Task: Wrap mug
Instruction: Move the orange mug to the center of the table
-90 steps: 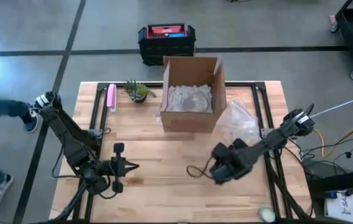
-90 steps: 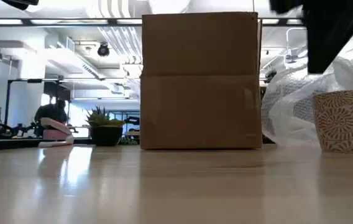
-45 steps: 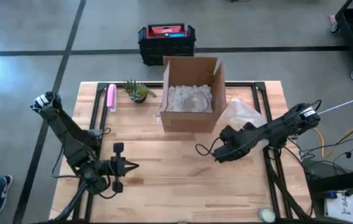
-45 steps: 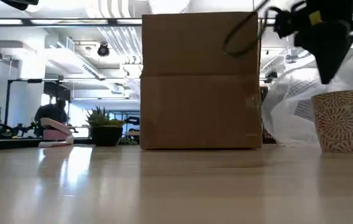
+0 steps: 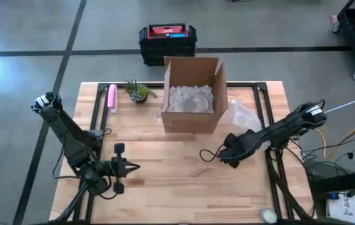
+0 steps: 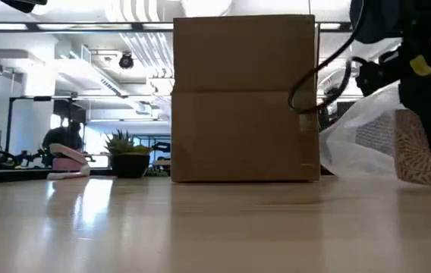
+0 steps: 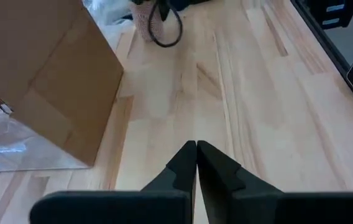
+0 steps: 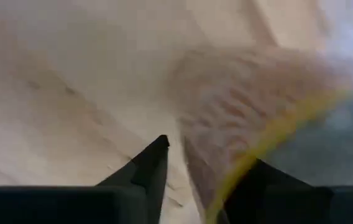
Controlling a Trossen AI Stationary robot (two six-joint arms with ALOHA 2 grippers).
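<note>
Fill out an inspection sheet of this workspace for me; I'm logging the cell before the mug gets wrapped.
Surface: wooden table, bare in front.
Job's things: patterned mug stands upright beside the bubble wrap, right of the cardboard box, which holds white packing.
Clutter: small potted plant and a pink object at the far left.
Grippers: right gripper is down at the mug, fingers open around its rim; left gripper waits shut over the front left.
Cables: a dark loop hangs off the right arm.
Surroundings: black crate on the floor behind; a person far back.
</note>
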